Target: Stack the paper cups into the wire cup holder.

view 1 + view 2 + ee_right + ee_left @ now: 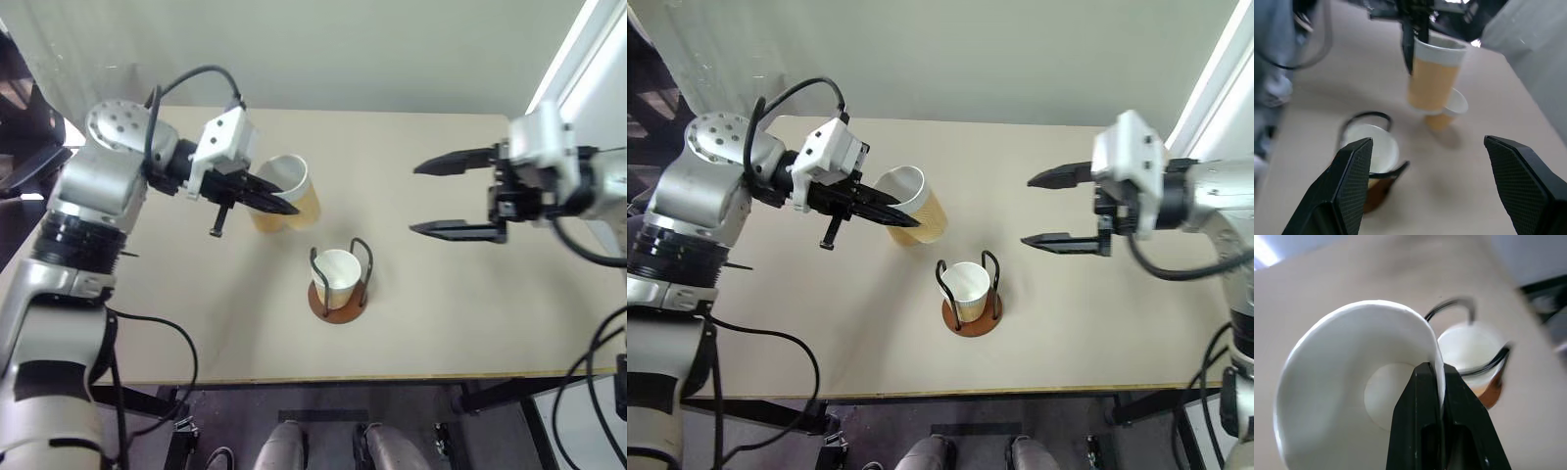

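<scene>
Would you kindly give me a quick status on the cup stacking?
Left gripper shut on tan paper cup's white rim, lifted off table. Right gripper open, empty. One cup seated in black wire cup holder; third cup on table. Path clear.

We were in a plain test room, like a lab. We saw a bare tan table (441, 323), a blank grey wall (392, 49) and loose black cables (157, 333).
</scene>
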